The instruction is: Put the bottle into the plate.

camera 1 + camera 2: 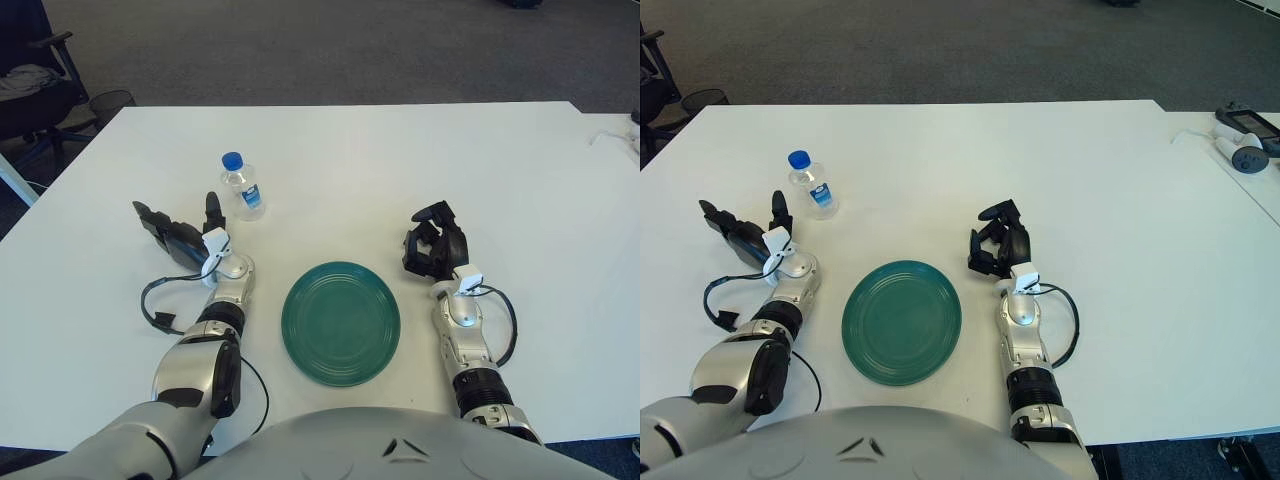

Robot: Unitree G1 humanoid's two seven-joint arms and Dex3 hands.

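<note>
A small clear water bottle (242, 186) with a blue cap stands upright on the white table (400, 160), left of centre. A round green plate (341, 322) lies near the table's front edge with nothing on it. My left hand (182, 232) is open, fingers spread, just in front and to the left of the bottle, with a gap between them. My right hand (434, 243) shows to the right of the plate with its fingers curled and nothing in them.
A black office chair (35, 90) and a mesh bin (110, 103) stand off the table's far left corner. A small white device with a cable (1240, 150) lies on a neighbouring table at the far right.
</note>
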